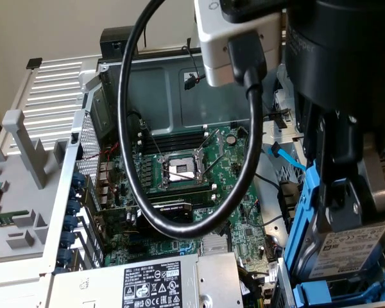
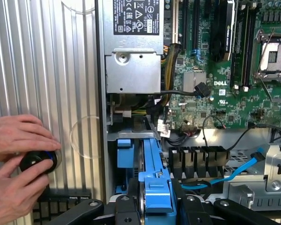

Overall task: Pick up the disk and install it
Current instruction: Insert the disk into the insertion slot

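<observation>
Finding 1: my gripper (image 1: pixel 342 215) pinches the disk (image 1: pixel 350 247) across its 2 flat faces, probably so a narrow edge leads into a slot. The disk stands on edge at the exterior view's right of the motherboard (image 1: pixel 199 173). My arm reaches from above, fingers pointing down.
</observation>
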Action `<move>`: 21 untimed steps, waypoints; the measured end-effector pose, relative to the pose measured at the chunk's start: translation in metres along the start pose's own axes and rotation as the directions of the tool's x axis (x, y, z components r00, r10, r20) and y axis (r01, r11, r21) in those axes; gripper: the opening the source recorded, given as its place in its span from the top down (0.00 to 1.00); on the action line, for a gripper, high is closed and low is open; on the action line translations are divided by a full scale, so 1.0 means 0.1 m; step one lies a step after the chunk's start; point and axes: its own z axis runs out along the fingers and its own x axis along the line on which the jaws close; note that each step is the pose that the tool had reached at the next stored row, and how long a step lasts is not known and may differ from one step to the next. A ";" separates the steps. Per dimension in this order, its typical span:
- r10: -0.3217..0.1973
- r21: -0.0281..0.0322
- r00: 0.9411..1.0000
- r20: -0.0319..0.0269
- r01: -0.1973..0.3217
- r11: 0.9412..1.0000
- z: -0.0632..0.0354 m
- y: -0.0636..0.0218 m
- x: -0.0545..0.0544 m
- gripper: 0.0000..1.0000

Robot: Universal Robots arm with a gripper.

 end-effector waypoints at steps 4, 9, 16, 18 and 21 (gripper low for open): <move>0.000 0.000 1.000 0.000 0.000 1.000 0.009 0.001 0.00 0.63; 0.000 0.000 1.000 0.000 0.000 1.000 0.044 0.007 0.00 0.63; 0.000 0.000 1.000 0.000 0.000 1.000 0.083 0.013 0.00 0.63; 0.000 0.000 1.000 0.000 0.000 1.000 0.092 0.015 0.00 0.63; 0.000 0.000 1.000 0.000 0.000 1.000 0.107 0.017 0.00 0.63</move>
